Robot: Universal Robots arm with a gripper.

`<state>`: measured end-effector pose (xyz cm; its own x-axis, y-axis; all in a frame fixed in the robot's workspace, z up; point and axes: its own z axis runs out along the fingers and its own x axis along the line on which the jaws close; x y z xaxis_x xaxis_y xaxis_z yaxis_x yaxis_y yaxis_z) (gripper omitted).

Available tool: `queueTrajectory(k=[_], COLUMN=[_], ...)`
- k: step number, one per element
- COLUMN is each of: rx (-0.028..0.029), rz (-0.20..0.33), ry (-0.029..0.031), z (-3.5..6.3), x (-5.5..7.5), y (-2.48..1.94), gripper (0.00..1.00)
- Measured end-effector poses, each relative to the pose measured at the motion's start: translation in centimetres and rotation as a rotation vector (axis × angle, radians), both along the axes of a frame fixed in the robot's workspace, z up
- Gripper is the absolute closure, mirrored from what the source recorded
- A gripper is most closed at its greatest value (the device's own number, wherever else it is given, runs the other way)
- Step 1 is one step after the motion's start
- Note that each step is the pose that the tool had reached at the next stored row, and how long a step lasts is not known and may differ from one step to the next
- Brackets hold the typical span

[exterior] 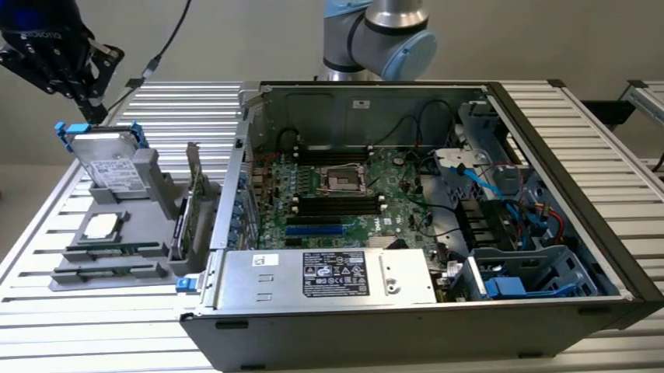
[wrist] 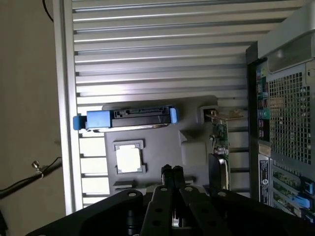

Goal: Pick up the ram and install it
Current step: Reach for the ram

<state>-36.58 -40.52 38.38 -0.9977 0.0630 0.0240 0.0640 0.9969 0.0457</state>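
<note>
The gripper (wrist: 171, 171), jaws pressed together and empty, hangs above the gray parts holder. The ram (exterior: 117, 249) lies in the gray holder (exterior: 155, 186), along its edge opposite the hard drive (exterior: 107, 159).

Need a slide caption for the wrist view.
Shut gripper over the gray parts tray with a blue-caddied drive, a CPU and an upright card, beside the PC case.
</note>
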Motion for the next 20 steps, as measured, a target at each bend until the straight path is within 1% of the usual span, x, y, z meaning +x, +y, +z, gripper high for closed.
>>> queueTrajectory(k=[4,6,11,14,20], rx=[0.0,0.0,0.0,0.0,0.0], rz=[0.002,0.004,0.007,0.01,0.018], ry=[0.0,0.0,0.0001,0.0,0.0], z=[-0.05,-0.06,-0.07,-0.08,-0.08], x=[-0.9,-1.3,-2.0,-2.2,-2.3], y=[-0.65,-1.06,-2.28,-2.98,-4.17], gripper=[0.9,0.9,0.9,0.9,0.9])
